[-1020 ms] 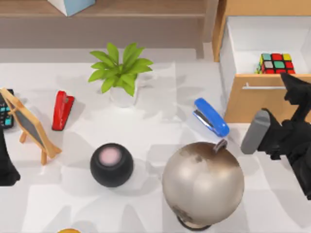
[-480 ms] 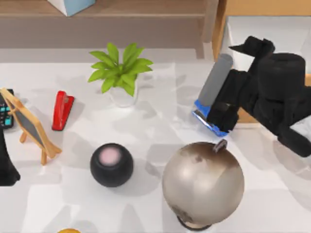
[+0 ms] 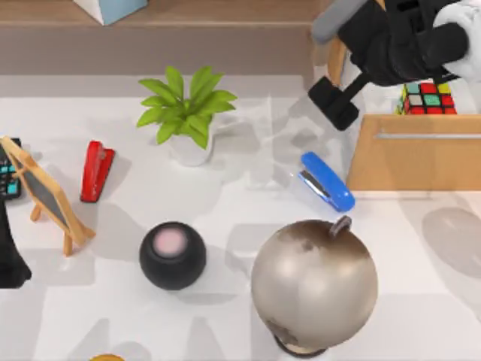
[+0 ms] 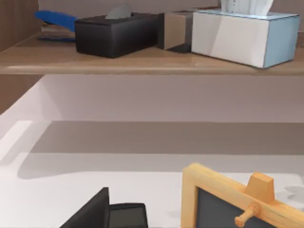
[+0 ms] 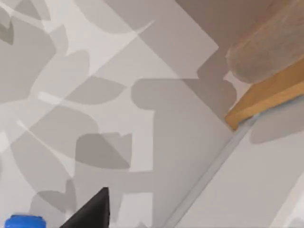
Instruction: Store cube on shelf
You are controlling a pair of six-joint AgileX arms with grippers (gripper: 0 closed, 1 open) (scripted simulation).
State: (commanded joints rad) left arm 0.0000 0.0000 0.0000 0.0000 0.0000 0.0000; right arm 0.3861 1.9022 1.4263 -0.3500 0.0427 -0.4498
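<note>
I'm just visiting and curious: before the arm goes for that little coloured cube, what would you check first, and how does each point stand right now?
1. Cube reachable: ok, it sits in the open drawer at the table's right.
2. Right gripper near the cube: ok, it hovers above the drawer's back.
3. Right gripper's fingers ready: cannot tell.
4. Space on the shelf: ok, bare board lies beside the tissue box and black box.
5. Left arm out of the way: ok, parked at the table's left edge.
</note>
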